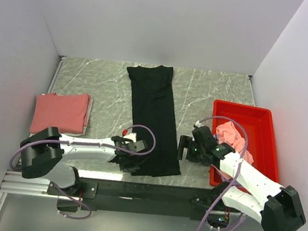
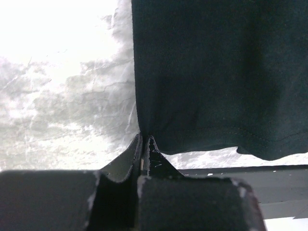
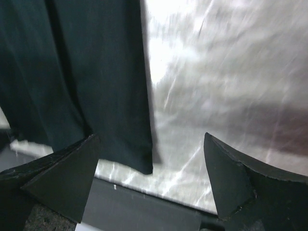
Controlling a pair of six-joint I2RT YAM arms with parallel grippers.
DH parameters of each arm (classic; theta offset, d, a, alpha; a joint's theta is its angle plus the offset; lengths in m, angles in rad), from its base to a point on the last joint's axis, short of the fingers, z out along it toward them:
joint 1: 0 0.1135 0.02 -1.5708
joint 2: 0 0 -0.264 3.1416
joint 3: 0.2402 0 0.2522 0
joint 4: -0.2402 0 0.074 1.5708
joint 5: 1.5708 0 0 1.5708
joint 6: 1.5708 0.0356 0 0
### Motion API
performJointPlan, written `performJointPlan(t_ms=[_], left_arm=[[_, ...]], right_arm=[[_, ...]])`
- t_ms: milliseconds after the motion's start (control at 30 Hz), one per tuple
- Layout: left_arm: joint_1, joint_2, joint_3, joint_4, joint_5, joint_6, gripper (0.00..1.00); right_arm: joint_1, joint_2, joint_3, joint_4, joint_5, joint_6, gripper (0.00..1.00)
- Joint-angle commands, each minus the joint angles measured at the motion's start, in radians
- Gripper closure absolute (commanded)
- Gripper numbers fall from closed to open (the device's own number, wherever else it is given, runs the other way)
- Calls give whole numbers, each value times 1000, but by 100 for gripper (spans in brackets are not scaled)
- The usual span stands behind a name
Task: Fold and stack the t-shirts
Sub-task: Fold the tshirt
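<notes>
A long black t-shirt (image 1: 153, 115) lies folded into a narrow strip down the middle of the marble table. My left gripper (image 1: 131, 161) is at its near-left corner, and its fingertips (image 2: 143, 139) are pinched shut on the edge of the black cloth (image 2: 216, 72). My right gripper (image 1: 183, 148) stands open just off the near-right corner. That corner of the black shirt (image 3: 86, 62) lies between its jaws (image 3: 151, 139) without touching them. A salmon-red t-shirt (image 1: 60, 112) lies folded at the left. A pink t-shirt (image 1: 232, 133) sits crumpled in the red bin.
The red plastic bin (image 1: 243, 106) stands at the right edge of the table, close behind my right arm. The table's near edge and its black rail (image 1: 135, 191) run right under both grippers. White walls close in the back and sides.
</notes>
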Motion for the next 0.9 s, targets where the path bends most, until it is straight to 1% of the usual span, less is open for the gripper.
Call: performJointPlan(t_ms=[0,133,267,300,400,467,567,600,633,700,767,800,867], left_arm=[[-18,-42,-14,-53,26,-45,99],[-38,-65,-39,-51,29,-83,99],[-44,-76,-49,-33,29,-95,99],[-47,-78,-51,-30,30,-100,99],[-63,-82,-54,-39,23,-117,99],[-66,-88,-60,-43,20,-126,99],[-72,-113,-83,-16,27,-143,99],[-73,-124,-92,-2,32,-150,99],[-73,-128,-98,7,41,-152,99],[-75,-136,-108,3,38,-167,99],[-84,-147,-109,-14,27,-186,99],[-93,-150,-108,-36,24,-192,99],[-101,-166,-115,-63,15,-212,99]], right_arm=[[0,-44,-51,-54,-147,2,7],[20,-36,-112,7,-326,19,13],[80,-10,-115,30,-322,45,21],[89,-4,-114,28,-317,55,26],[115,-7,-114,28,-316,78,35],[123,-9,-120,28,-316,86,38],[132,-3,-140,45,-320,105,50],[134,1,-144,54,-325,118,62],[137,4,-151,64,-334,123,69],[146,4,-161,74,-345,138,78],[160,-4,-160,39,-322,144,87],[163,-19,-160,27,-308,147,99],[163,-39,-169,-8,-280,151,100]])
